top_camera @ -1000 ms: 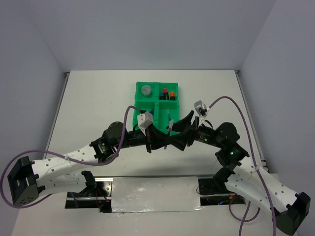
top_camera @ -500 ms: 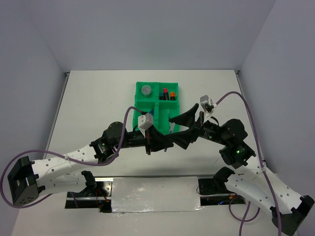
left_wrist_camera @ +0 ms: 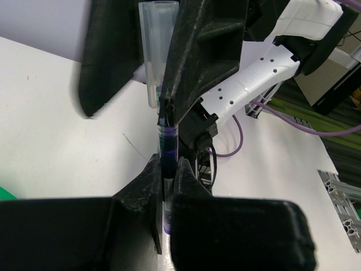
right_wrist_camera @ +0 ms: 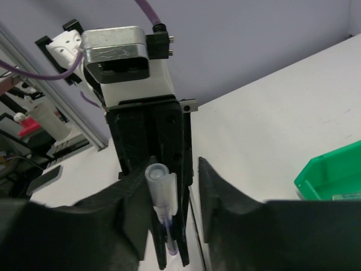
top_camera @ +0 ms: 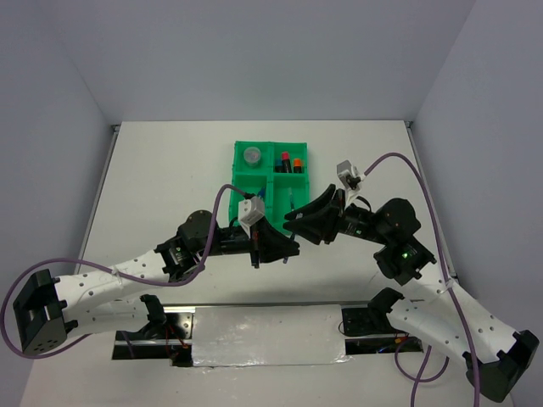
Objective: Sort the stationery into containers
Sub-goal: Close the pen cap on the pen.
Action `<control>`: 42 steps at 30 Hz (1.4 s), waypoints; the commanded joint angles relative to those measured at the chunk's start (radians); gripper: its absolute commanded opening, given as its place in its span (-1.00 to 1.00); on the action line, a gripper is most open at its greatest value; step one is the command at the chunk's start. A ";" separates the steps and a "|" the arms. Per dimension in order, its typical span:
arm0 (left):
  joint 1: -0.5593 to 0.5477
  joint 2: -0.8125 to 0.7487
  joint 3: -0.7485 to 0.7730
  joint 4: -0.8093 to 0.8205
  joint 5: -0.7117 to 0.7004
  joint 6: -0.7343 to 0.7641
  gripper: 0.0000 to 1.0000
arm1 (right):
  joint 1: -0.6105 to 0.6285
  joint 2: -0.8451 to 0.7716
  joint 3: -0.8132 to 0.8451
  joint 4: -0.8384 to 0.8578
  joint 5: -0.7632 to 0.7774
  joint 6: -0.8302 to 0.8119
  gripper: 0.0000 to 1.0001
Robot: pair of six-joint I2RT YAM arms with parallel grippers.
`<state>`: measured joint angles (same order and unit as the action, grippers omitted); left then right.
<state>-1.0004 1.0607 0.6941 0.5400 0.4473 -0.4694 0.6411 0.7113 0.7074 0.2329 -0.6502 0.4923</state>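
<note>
One green tray (top_camera: 237,170), three markers (top_camera: 287,158), one grey disc (top_camera: 252,156), one pen (left_wrist_camera: 168,148)

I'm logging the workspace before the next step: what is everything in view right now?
table: one, white, under everything
tray: one, bright green, four compartments, far middle of table
disc: one, grey, tray's far-left compartment
markers: three, black, blue-, red- and orange-capped, tray's far-right compartment
near compartments' contents: too small to tell
pen: one, clear-capped, dark ink, between the grippers
left gripper: one, black, shut on pen
right gripper: one, black, open around pen's cap
</note>
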 commanded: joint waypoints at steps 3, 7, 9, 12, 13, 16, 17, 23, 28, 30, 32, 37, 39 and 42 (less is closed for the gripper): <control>-0.006 -0.010 0.012 0.066 0.021 0.026 -1.00 | -0.006 -0.024 0.026 0.056 -0.016 0.002 -0.45; -0.006 -0.002 0.015 0.064 0.016 0.025 -1.00 | -0.006 -0.026 0.033 0.048 -0.011 0.002 -0.93; -0.006 0.002 0.018 0.060 0.005 0.023 -1.00 | -0.006 -0.026 0.038 0.042 -0.012 0.003 -1.00; -0.006 0.004 0.024 0.055 -0.013 0.021 -1.00 | -0.008 -0.027 0.032 0.043 -0.009 0.002 -1.00; -0.006 0.005 0.030 0.054 -0.022 0.018 -1.00 | -0.008 -0.026 0.029 0.042 -0.005 0.003 -1.00; -0.006 0.004 0.042 0.032 -0.073 0.014 -1.00 | -0.004 -0.016 0.015 0.028 0.030 -0.001 -1.00; -0.006 0.001 0.048 0.014 -0.090 0.014 -1.00 | -0.004 -0.012 0.017 -0.006 0.049 -0.007 -1.00; -0.006 -0.044 0.085 -0.052 -0.240 0.031 -1.00 | -0.006 -0.001 -0.057 -0.051 0.152 -0.020 -1.00; -0.004 -0.059 0.123 -0.061 -0.297 0.032 -1.00 | 0.002 -0.004 -0.207 0.068 0.121 0.020 -1.00; -0.003 -0.050 0.143 -0.043 -0.294 0.017 -1.00 | 0.022 0.000 -0.227 0.082 0.159 0.003 -1.00; -0.001 -0.042 0.154 -0.022 -0.285 -0.003 -1.00 | 0.035 0.014 -0.258 0.112 0.182 -0.004 -1.00; 0.000 -0.033 0.168 0.060 -0.318 -0.052 -1.00 | 0.061 0.065 -0.296 0.170 0.218 0.006 -1.00; 0.003 -0.028 0.173 0.086 -0.314 -0.060 -1.00 | 0.068 0.088 -0.310 0.190 0.221 0.011 -1.00; 0.011 -0.022 0.199 0.100 -0.305 -0.075 -1.00 | 0.075 0.109 -0.325 0.218 0.222 0.020 -1.00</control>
<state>-1.0016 1.0668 0.7410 0.2749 0.1776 -0.4736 0.6868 0.7650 0.4557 0.5667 -0.4034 0.5625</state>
